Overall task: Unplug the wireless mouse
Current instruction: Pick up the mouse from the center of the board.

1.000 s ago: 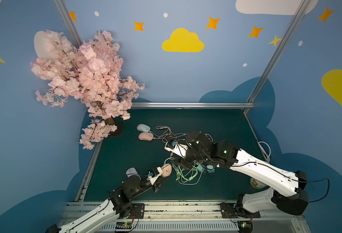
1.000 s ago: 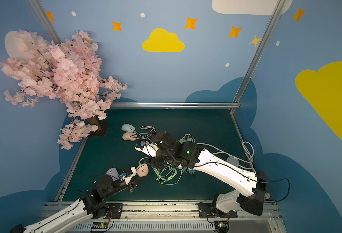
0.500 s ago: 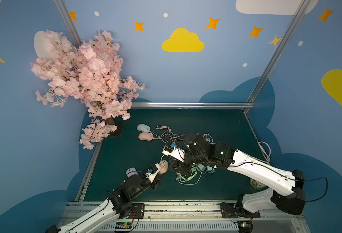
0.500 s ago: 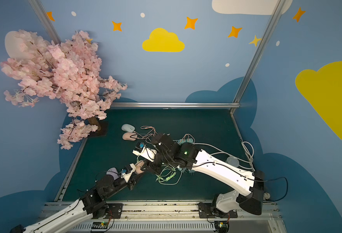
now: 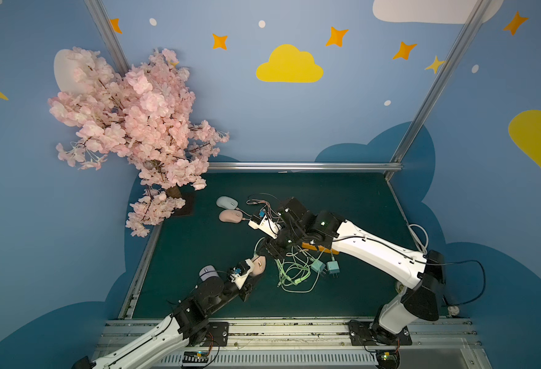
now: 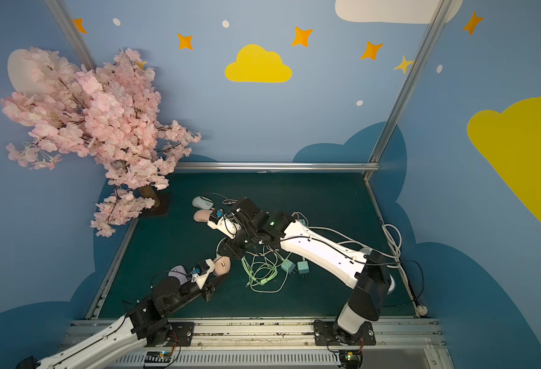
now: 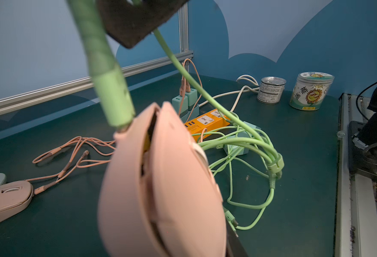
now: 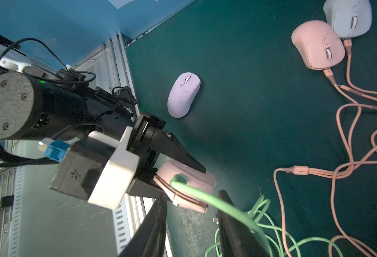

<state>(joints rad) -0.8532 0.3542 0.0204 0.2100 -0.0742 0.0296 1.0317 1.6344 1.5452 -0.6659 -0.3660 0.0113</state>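
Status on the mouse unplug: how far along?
Done: left gripper holds the pink mouse clear of the mat. In hand: right gripper has its jaws open either side of the green cable by its plug. Left: plug still seated in the mouse; close and pull it out.

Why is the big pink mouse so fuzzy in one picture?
Left wrist view: the pink mouse and green cable sit very near the lens, so they blur, while the orange power strip behind is sharp. Right wrist view: the same mouse looks crisper.
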